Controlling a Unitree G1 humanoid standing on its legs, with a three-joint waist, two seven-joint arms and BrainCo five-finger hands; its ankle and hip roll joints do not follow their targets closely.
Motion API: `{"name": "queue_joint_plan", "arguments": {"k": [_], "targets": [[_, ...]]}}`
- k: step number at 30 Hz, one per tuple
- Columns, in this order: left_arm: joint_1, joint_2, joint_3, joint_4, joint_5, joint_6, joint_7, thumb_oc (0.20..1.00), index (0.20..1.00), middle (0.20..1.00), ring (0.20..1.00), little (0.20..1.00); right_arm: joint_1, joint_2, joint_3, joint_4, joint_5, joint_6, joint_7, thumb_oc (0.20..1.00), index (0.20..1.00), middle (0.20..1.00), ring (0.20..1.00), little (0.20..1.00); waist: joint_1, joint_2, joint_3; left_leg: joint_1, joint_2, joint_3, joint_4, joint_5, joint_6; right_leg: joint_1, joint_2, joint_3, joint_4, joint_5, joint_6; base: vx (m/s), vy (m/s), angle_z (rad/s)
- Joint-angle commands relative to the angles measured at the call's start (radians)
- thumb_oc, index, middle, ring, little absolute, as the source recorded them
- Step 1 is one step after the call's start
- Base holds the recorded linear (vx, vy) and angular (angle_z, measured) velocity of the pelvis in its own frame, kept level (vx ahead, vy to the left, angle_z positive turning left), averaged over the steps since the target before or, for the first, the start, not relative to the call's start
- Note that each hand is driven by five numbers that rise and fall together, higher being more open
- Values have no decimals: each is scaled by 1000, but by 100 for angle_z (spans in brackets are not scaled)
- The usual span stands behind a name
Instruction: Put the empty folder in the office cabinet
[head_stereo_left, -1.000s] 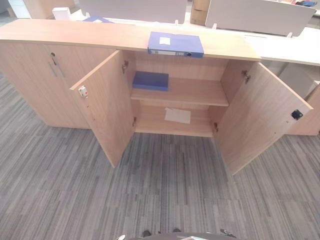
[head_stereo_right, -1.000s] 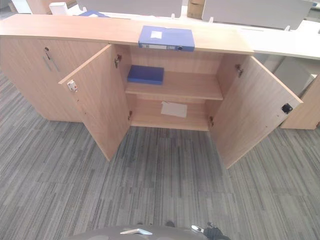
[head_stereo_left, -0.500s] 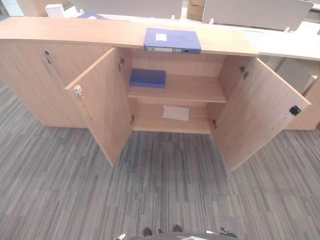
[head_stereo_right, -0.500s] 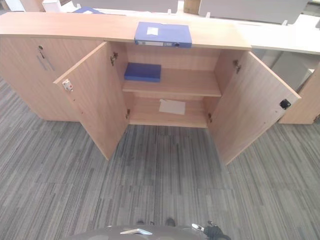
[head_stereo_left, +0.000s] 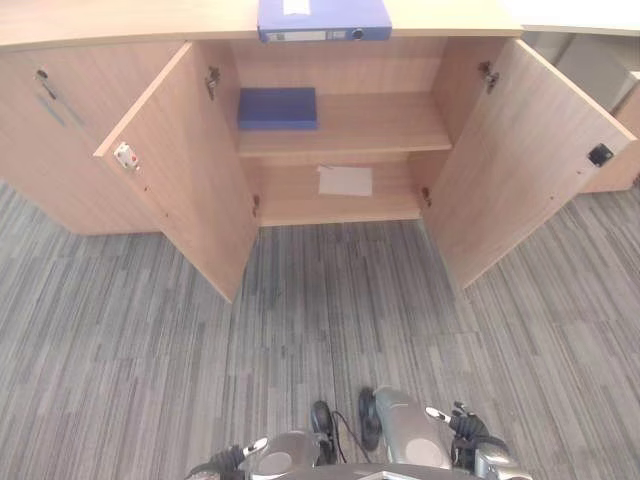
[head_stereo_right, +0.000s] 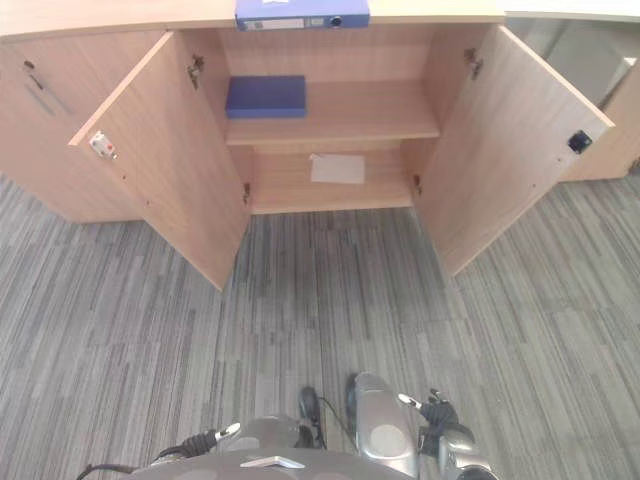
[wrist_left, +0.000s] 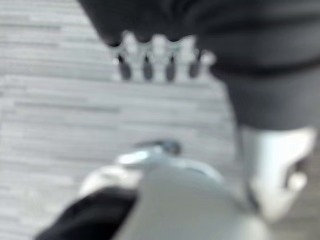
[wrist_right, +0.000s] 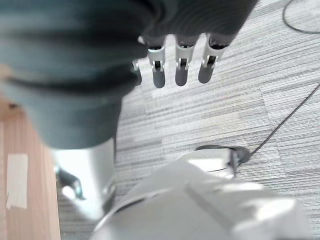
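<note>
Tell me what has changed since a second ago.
The camera and both hands have moved: the view tipped down and drew nearer the cabinet, so more floor shows. Nothing was taken hold of or let go. The blue folder lies on the cabinet top as before, the second blue folder on the upper shelf, the paper on the lower shelf. Both doors stay open. Right hand and left hand hang open, holding nothing.

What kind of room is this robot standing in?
Most likely an office. A low wooden cabinet stands with both doors open, a blue folder lies on its top, another blue folder on the upper shelf and a sheet of paper on the lower one. The floor is grey striped carpet.
</note>
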Motion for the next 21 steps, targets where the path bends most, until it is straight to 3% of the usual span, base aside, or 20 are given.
{"name": "queue_joint_plan", "arguments": {"k": [1,2,4,7,10,13,19,20,21], "targets": [[38,-21,24,15,-30,-17,4,1000,1000,1000,1000,1000,9,20,-20,17,55,-50,-1,1000,1000,1000,1000,1000,-16,-22,-11,146,-20,-77,-66,-91,-51,141,8,13,-324,140,-2,477,-173,22],[48,-22,38,27,-14,-25,0,1000,1000,1000,1000,1000,19,22,-35,22,41,-55,3,1000,1000,1000,1000,1000,-21,-26,-10,174,-23,-92,-68,-101,-59,123,3,-2,-424,172,11,607,-209,51],[69,-25,54,34,7,-36,1,1000,1000,1000,1000,1000,36,24,-52,27,25,-65,4,1000,1000,1000,1000,1000,-24,-29,-3,226,-22,-114,-62,-128,-64,110,-12,-34,-504,209,25,549,-166,49],[88,-30,55,32,12,-50,8,1000,1000,1000,1000,1000,50,26,-60,20,31,-61,-4,1000,1000,1000,1000,1000,-24,-38,2,260,-25,-129,-39,-172,-59,111,-35,-44,-502,228,30,347,-139,29],[98,-36,53,29,11,-65,24,1000,1000,1000,1000,1000,54,21,-66,15,42,-55,-11,1000,1000,1000,1000,1000,-23,-43,-10,283,-18,-135,-27,-202,-58,138,-43,-54,-509,214,22,312,-171,41],[118,-45,63,18,35,-105,16,1000,1000,1000,1000,1000,42,15,-76,35,54,-69,2,1000,1000,1000,1000,1000,-17,-34,-53,337,22,-112,-4,-245,-87,179,-54,-58,-438,167,-4,524,-286,17],[124,-43,48,-8,32,-127,22,1000,1000,1000,1000,1000,43,4,-72,29,46,-61,-5,1000,1000,1000,1000,1000,-20,-26,-83,370,54,-112,-4,-241,-115,190,-35,-43,-377,134,-29,299,-182,15],[123,-43,30,-16,63,-134,40,1000,1000,1000,1000,1000,37,-6,-67,23,74,-65,6,1000,1000,1000,1000,1000,-14,-24,-100,360,79,-122,18,-179,-143,208,-12,-46,-379,109,-49,303,-248,37],[123,-43,28,-17,64,-135,43,1000,1000,1000,1000,1000,36,-6,-66,22,75,-65,7,1000,1000,1000,1000,1000,-14,-24,-102,360,81,-123,19,-173,-146,209,-10,-48,-381,107,-50,383,-322,40]]}}
